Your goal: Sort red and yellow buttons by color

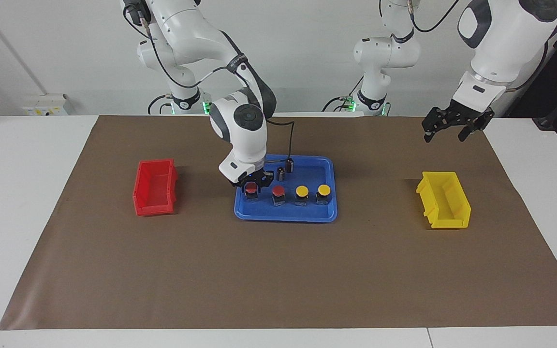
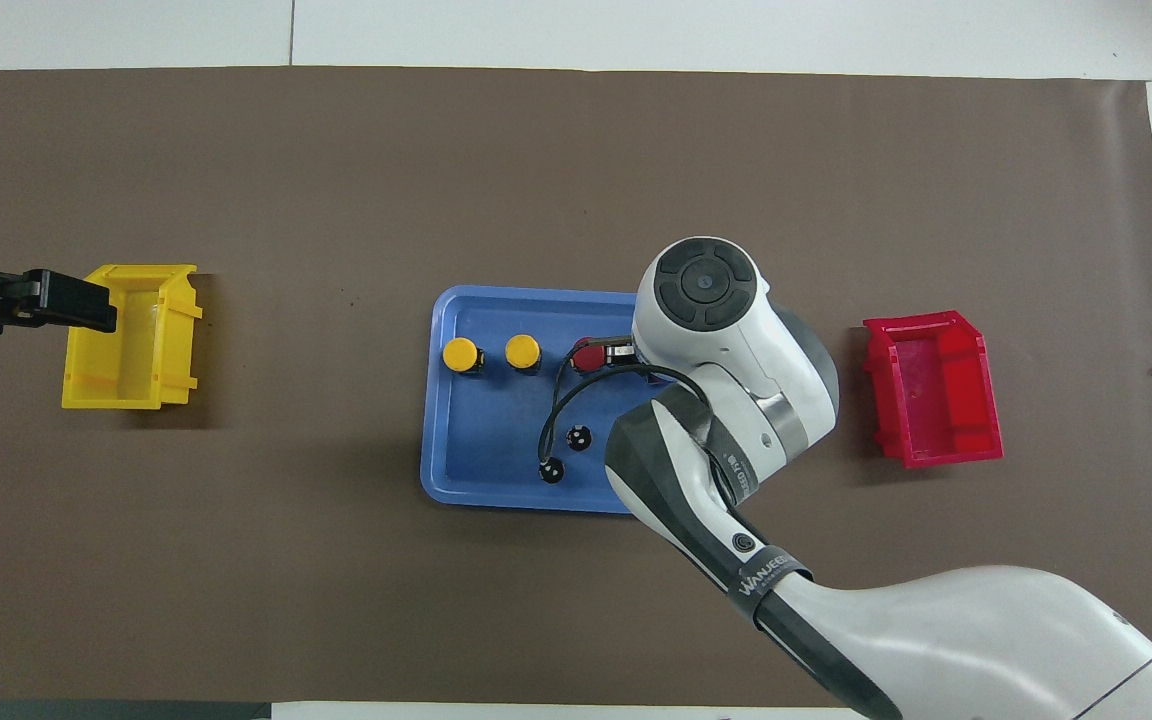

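Note:
Four buttons stand in a row in the blue tray [image 1: 285,214]. From the right arm's end they are a red button [image 1: 251,189], a red button [image 1: 278,191], a yellow button [image 1: 301,191] and a yellow button [image 1: 324,189]. My right gripper [image 1: 252,185] is down in the tray around the first red button. In the overhead view the right arm hides that button; the other red button [image 2: 589,355] and both yellow buttons [image 2: 522,349] [image 2: 460,353] show. My left gripper [image 1: 445,129] is open, empty and raised, and is moving near the yellow bin [image 1: 444,199].
A red bin [image 1: 155,187] stands toward the right arm's end of the brown mat, and the yellow bin toward the left arm's end. Two dark capless cylinders [image 1: 281,174] [image 1: 289,166] stand in the tray, nearer to the robots than the buttons.

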### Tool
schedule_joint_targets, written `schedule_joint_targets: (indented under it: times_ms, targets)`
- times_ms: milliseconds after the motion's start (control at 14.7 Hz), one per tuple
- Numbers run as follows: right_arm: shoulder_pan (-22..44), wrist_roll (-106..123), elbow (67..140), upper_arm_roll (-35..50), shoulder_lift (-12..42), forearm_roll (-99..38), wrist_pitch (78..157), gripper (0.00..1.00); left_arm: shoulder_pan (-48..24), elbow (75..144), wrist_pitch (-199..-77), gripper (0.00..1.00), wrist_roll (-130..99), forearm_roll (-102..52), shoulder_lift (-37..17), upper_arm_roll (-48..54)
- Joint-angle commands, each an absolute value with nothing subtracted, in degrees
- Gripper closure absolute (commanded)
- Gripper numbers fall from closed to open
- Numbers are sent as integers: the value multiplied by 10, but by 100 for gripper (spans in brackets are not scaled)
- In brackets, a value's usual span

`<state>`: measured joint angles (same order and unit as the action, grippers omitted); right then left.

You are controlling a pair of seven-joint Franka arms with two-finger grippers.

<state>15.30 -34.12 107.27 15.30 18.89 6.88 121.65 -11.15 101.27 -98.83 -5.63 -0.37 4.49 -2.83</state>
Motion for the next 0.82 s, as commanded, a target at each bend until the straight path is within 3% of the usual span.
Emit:
schedule_joint_targets:
  times_ms: [0,68,136,272,477,749]
  targets:
    - [148,-333,1093,158,170,72,1237,76,-168,1074,-1076,0,-130,-10,49,-31]
    - [147,-334,1086,158,171,71,1236,86,-184,1081,-1098,0,-154,-10,42,-31]
    - [143,-333,1076,159,168,71,1227,89,-205,1089,-1120,1,-175,-10,34,-31]
    - [132,-328,1052,158,142,70,1186,90,-255,1102,-1176,1,-237,-10,-3,-31]
    - [64,-253,1058,158,58,69,1121,90,-301,1128,-1266,6,-284,-10,-61,-31]
    - [-54,-91,1145,156,-48,-1,1098,90,-330,1158,-1323,11,-313,-10,-85,-31]
